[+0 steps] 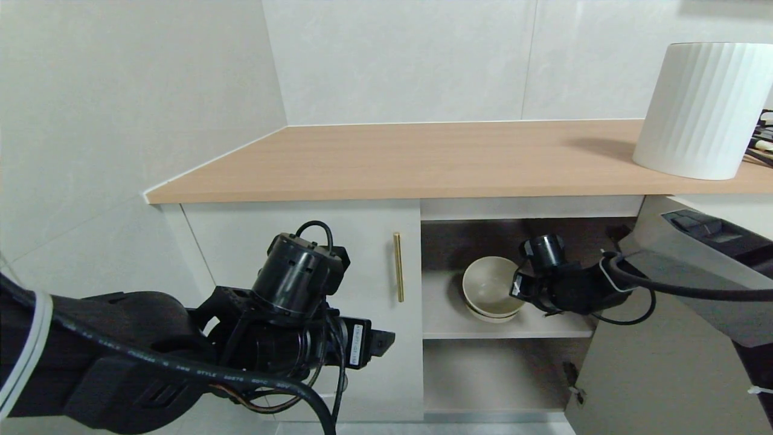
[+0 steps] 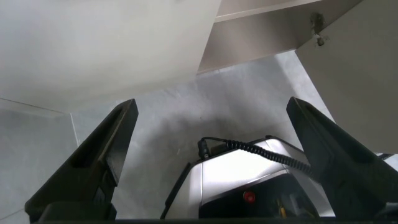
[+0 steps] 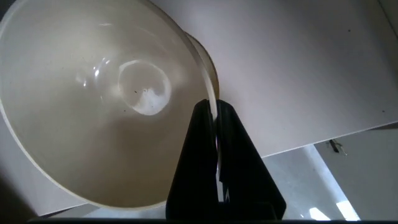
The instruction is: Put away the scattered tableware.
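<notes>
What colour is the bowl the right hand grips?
Plain cream glazed bowl; the right wrist view shows it best.

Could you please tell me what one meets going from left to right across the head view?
In order: left gripper → brass door handle → bowl → right gripper → white ribbed container.

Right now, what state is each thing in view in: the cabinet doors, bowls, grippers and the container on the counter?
left cabinet door: shut.
right cabinet door: swung open.
held bowl: tilted, rim pinched, over the upper shelf.
lower bowl: on the upper shelf, under the held bowl.
right gripper: shut on the held bowl.
left gripper: open, empty.
white container: upright on the countertop.
</notes>
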{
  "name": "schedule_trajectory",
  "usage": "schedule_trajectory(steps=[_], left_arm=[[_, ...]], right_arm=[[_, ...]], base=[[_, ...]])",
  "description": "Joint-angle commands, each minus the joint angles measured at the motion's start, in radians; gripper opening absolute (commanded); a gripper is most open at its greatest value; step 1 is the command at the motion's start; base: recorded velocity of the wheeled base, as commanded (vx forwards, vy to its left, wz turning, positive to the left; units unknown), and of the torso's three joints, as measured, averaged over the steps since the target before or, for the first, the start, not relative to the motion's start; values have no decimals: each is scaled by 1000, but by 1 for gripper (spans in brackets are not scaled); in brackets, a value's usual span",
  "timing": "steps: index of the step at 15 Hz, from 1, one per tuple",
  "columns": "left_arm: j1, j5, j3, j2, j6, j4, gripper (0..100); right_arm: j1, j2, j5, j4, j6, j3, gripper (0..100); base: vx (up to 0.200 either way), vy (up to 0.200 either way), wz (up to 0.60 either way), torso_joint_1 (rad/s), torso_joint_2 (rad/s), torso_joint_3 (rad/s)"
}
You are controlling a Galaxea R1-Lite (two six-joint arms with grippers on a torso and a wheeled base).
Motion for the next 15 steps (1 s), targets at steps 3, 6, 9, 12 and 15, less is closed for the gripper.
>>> schedule_trajectory(steps=[3, 6, 9, 12, 15], left_arm=[[0, 1, -1, 2, -1, 0, 100], [0, 1, -4, 0, -8, 0, 100], [34, -1, -17, -57, -44, 0, 100], [75, -2, -14, -190, -37, 6, 100], [120, -6, 13, -351, -37, 67, 100]], right_arm=[[3, 8, 1, -1, 0, -1, 100], [8, 1, 3, -1, 0, 4, 100], [21, -107, 21, 32, -1, 65, 100], [66, -317, 130, 154, -9, 182, 100], [158, -597, 169, 315, -23, 335, 100]], base=[[0, 0, 0, 0, 0, 0], [0, 0, 0, 0, 0, 0], [0, 0, 0, 0, 0, 0], [0, 0, 0, 0, 0, 0], [0, 0, 0, 0, 0, 0]])
